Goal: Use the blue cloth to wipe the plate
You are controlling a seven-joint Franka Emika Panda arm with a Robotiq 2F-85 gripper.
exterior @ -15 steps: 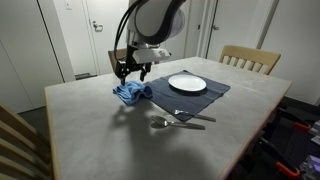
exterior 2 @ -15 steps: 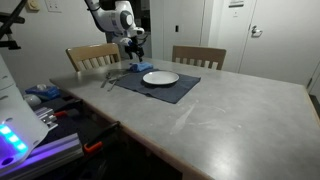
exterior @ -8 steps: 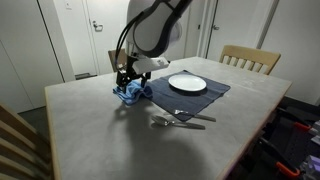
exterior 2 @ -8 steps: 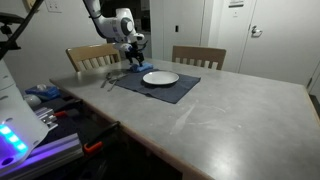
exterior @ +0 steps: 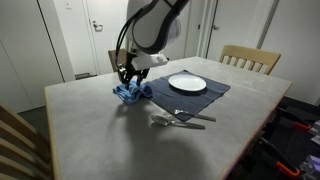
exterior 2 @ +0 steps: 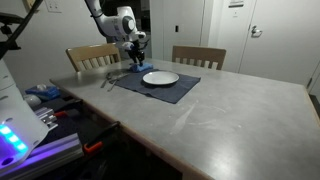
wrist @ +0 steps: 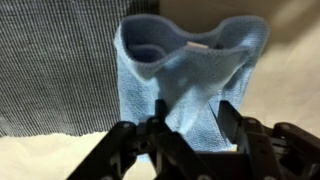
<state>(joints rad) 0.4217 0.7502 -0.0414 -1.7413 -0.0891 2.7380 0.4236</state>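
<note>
The blue cloth (exterior: 131,94) lies crumpled on the table at the left corner of a dark placemat (exterior: 207,98); it also shows in an exterior view (exterior 2: 138,68). The white plate (exterior: 187,83) (exterior 2: 160,77) sits on the placemat, empty. My gripper (exterior: 128,84) (exterior 2: 134,62) is down on the cloth. In the wrist view the cloth (wrist: 185,65) fills the middle and a fold of it stands between my two fingers (wrist: 192,125), which are still apart. The placemat (wrist: 50,70) shows at the left there.
A fork and spoon (exterior: 181,121) lie on the table in front of the placemat. Wooden chairs (exterior: 250,58) (exterior 2: 198,56) stand at the table's far sides. A door and wall are behind. Equipment (exterior 2: 30,110) sits beside the table.
My gripper has come down from above the cloth onto it over the last second. The cloth, plate and cutlery have not moved.
</note>
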